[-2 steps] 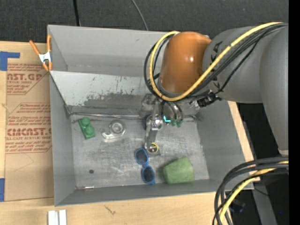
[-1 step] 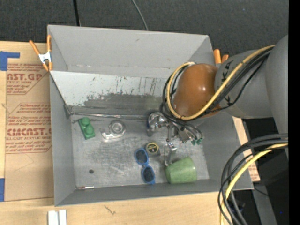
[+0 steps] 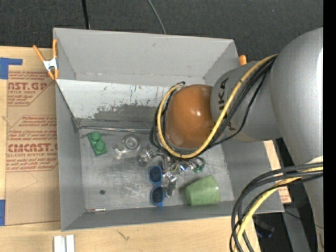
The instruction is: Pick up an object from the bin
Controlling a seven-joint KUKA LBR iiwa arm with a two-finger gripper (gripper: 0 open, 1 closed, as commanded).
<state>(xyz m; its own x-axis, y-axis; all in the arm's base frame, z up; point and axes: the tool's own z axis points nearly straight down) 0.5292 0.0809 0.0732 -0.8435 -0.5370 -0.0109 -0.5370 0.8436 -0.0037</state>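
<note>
You are looking down into a robotics lab test cell, not a home or a shop. A heavy silver industrial arm (image 3: 294, 98) takes up the right of the frame. Its wrist is capped by an orange cover (image 3: 189, 114) and looped with yellow and black cables (image 3: 262, 193). It hangs over a bare, scuffed grey metal bin (image 3: 68, 193) set on a pale wooden bench (image 3: 157, 240). Unrelated oddments lie in the bin: a green block (image 3: 96, 143) at left, a green cup (image 3: 202, 191) at lower right. Dark floor (image 3: 210, 9) runs along the top.
</note>
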